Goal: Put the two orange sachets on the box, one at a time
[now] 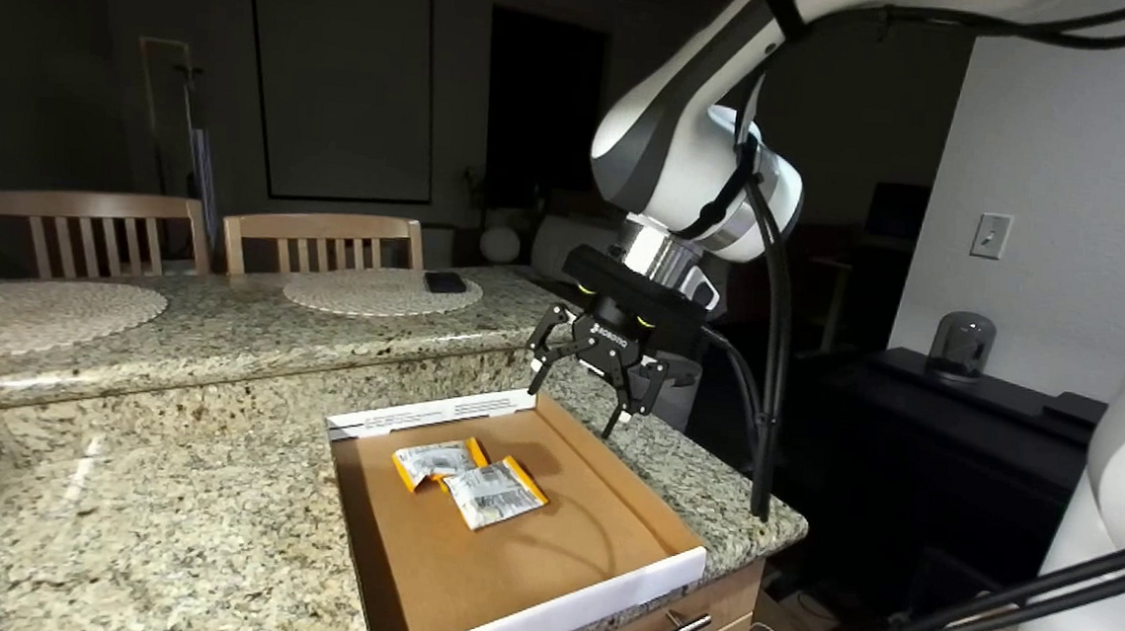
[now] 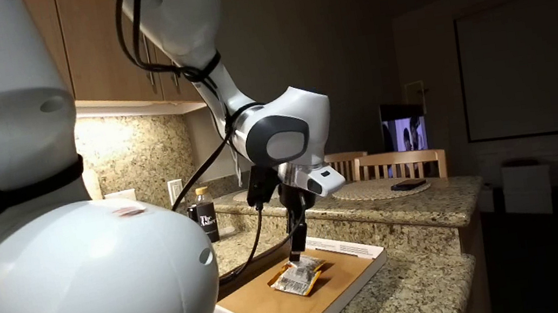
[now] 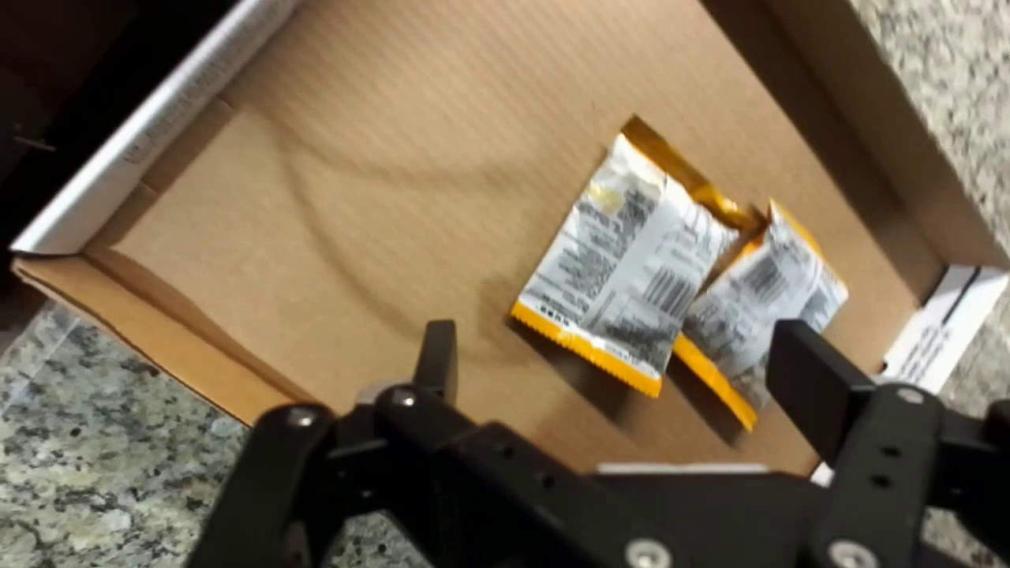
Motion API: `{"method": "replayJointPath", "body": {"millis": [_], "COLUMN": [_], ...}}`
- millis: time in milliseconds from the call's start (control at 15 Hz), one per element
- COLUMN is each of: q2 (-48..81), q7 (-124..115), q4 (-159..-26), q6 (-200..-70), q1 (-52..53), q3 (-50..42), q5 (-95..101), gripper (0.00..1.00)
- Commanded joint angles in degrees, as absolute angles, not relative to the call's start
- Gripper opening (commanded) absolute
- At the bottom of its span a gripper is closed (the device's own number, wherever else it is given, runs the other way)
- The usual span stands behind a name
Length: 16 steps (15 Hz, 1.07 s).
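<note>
The large shallow cardboard box [image 1: 555,570], brown inside with white rim edges, lies on the granite counter. Both orange sachets lie inside it, white printed backs up with orange edges. One sachet [image 3: 623,260] lies nearer the middle, and the other sachet [image 3: 761,292] lies against it, their edges touching or slightly overlapping. Both also show in an exterior view, as the nearer sachet [image 1: 496,494] and the farther sachet [image 1: 436,460]. My gripper [image 1: 572,408] is open and empty, above the box's far edge. In the wrist view its fingers [image 3: 614,339] stand wide apart, the right one covering part of a sachet.
A raised granite ledge runs behind the box, with woven placemats [image 1: 381,291] and a dark phone [image 1: 445,283] on it. A dark bottle [image 2: 205,216] stands on the counter in an exterior view. Arm cables [image 1: 770,370] hang beside the counter's edge.
</note>
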State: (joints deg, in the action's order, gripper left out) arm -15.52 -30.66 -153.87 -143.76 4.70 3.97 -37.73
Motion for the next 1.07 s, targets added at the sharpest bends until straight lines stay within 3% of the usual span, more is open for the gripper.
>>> {"method": "replayJointPath", "body": {"millis": [0, 400, 667, 1000], "q2": [-21.1, -22.7, -23.2, -30.0], "q7": [-32.8, -35.6, -33.5, -26.7], "q4": [-152.2, -140.5, -136.7, -143.0], "q6": [-130.5, -104.7, -94.1, -101.6], "q1": [3.8, 4.4, 4.7, 5.1], "q3": [6.2, 10.5, 13.2, 12.3], "q5": [-28.3, -13.5, -4.8, 3.1], "gripper": [1.00, 1.00, 1.00, 1.00]}}
